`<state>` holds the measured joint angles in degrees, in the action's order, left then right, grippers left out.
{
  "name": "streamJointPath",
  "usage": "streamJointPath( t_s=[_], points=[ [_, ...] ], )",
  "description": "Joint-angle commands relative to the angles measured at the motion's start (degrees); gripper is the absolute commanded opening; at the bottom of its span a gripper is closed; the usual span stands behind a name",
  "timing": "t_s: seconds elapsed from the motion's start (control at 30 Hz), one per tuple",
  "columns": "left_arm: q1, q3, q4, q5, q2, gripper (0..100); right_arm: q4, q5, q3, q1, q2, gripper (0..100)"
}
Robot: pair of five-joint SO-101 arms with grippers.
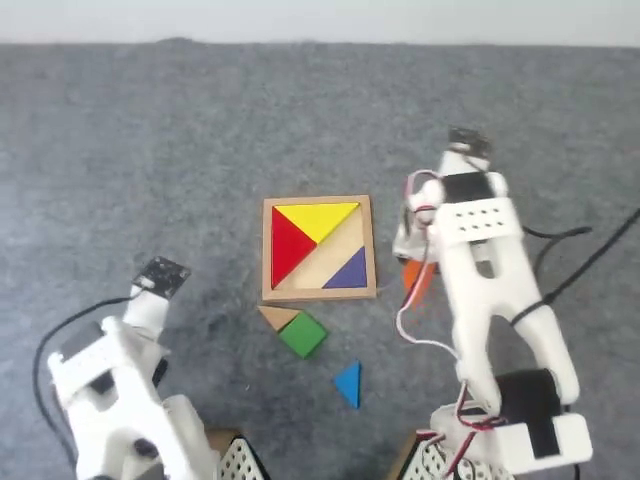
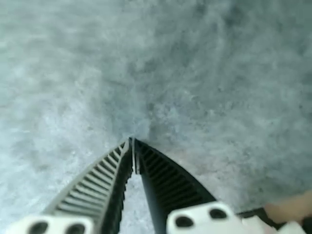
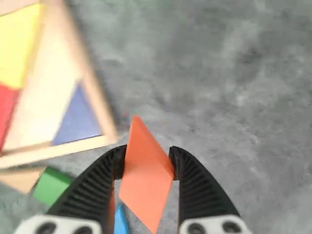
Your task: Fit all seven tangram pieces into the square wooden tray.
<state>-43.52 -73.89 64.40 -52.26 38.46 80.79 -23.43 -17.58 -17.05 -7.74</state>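
Three pieces in square wooden tray: yellow triangle, red triangle, purple triangle. Right gripper clamped on orange parallelogram beside tray corner. Left gripper jaws together.

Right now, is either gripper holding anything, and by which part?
The right gripper pinches the orange parallelogram across its middle, by two opposite edges. The left gripper is shut, empty.

The parallelogram is orange, the square green, the table grey
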Motion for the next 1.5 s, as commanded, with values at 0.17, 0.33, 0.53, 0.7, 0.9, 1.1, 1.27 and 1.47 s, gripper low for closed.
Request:
streamJointPath(
  t_s=[0.17,0.33,0.53,0.7,0.9,1.1,1.27,1.47],
  points=[
    [-0.18,10.15,-4.22,4.31,-14.51,1,-9.45,18.90,12.48,-10.07,9.27,0.7],
    [0.00,7.34,-13.54,11.87,-15.74,1,-13.49,36.13,22.59,-9.80,20.79,0.7],
    [2.29,5.85,-13.54,12.04,-14.33,1,-15.08,47.03,32.97,-9.98,30.73,0.7],
    [2.55,5.41,-8.70,7.56,-14.42,1,-17.71,46.51,36.22,-10.15,35.91,0.9],
    [2.64,3.65,-5.89,4.40,-13.89,1,-18.86,45.10,36.22,-9.89,37.14,0.9],
    [3.08,2.24,-2.55,-1.58,-13.80,1,-18.86,44.13,36.22,-9.71,37.05,0.9],
    [3.34,1.27,-1.41,-1.85,-12.48,1,-18.59,27.69,36.13,-8.57,35.91,0.9],
    [2.90,-4.18,-1.41,-1.85,-1.41,1,-14.81,20.04,36.13,-9.36,35.38,0.9]
  ],
)
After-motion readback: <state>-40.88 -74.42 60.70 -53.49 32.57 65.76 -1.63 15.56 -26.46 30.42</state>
